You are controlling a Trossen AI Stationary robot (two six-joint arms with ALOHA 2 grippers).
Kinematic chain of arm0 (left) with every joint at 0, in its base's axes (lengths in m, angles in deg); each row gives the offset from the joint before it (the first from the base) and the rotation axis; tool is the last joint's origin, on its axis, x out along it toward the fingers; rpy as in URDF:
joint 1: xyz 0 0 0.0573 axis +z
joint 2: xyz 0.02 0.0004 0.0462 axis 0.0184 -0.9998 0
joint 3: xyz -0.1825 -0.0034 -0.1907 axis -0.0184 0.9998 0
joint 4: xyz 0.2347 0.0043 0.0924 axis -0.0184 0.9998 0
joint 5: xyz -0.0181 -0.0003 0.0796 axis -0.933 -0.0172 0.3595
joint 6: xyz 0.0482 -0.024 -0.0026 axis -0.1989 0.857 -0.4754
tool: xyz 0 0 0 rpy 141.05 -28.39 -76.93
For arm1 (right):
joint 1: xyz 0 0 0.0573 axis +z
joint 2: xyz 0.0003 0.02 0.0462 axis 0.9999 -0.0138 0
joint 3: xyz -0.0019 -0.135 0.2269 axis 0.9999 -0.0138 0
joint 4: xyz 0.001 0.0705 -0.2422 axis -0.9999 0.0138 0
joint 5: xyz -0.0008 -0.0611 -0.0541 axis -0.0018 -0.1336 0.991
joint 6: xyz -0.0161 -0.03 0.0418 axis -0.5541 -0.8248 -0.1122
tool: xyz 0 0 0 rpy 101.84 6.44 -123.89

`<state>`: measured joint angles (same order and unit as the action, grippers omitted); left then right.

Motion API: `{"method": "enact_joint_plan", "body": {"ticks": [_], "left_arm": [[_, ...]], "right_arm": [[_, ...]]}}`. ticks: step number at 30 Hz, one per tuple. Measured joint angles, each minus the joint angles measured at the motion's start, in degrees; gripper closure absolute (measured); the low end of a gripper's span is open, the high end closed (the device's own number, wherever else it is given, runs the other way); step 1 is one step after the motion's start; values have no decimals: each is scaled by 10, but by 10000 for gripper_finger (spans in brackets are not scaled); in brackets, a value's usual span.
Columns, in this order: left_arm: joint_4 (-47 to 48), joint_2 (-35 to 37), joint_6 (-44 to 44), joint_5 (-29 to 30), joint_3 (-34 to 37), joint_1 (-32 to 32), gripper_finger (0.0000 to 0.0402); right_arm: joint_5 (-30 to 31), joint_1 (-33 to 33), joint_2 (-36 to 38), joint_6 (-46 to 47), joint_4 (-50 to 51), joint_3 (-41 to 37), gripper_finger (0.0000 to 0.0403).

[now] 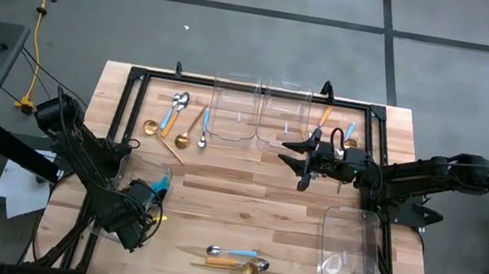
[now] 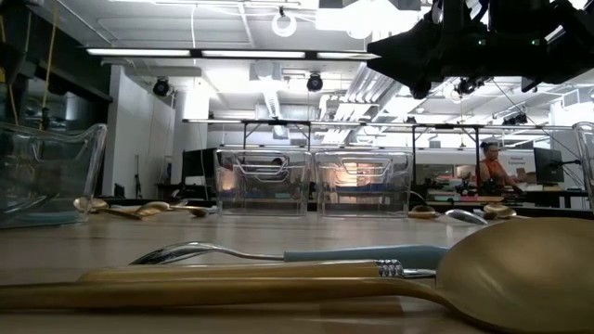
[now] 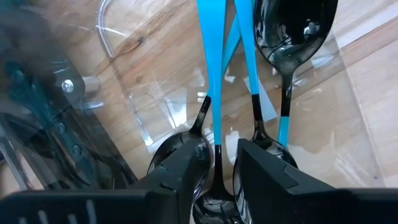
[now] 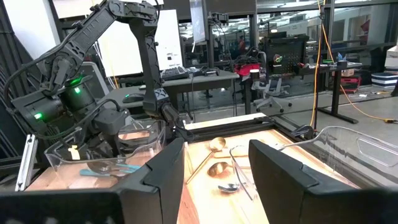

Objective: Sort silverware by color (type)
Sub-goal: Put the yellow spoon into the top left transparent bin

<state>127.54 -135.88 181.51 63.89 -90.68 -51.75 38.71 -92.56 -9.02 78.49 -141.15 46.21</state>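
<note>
Silverware lies in small groups all over the wooden table (image 1: 245,196). Far left, the left gripper (image 3: 219,171) hangs low inside a clear bin (image 1: 123,202). Its fingers are a little apart, and a blue handle sits in the gap between them. I cannot tell if they pinch it or not. Under it lie dark spoons with bright blue handles (image 3: 249,56). The arm covers most of that bin from above, so the number of spoons is hard to count.

Next, near the far edge, a few silver spoons with light-blue handles (image 1: 173,112) and gold spoons (image 1: 167,137) lie close together. At the near edge lie a silver spoon with a blue handle (image 1: 232,252) and a gold one (image 1: 244,269). Up close they fill the low view and are cut off at its edge.

Two empty-looking clear bins (image 1: 258,110) stand side by side at the far edge. The right gripper (image 1: 303,170) hovers just past them, fingers open and holding nothing. A few utensils (image 1: 342,132) beyond it are partly hidden by the arm. Another clear bin (image 1: 348,255) sits near the right corner.
</note>
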Motion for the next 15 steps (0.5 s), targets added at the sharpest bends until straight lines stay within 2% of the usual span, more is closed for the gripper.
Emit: {"method": "enact_joint_plan", "body": {"ticks": [6, 15], "left_arm": [[1, 13, -5, -1, 0, 5, 274], [2, 57, -18, 0, 0, 5, 273]], "right_arm": [[0, 0, 0, 0, 0, 0, 237], [0, 0, 0, 0, 0, 0, 237]]}}
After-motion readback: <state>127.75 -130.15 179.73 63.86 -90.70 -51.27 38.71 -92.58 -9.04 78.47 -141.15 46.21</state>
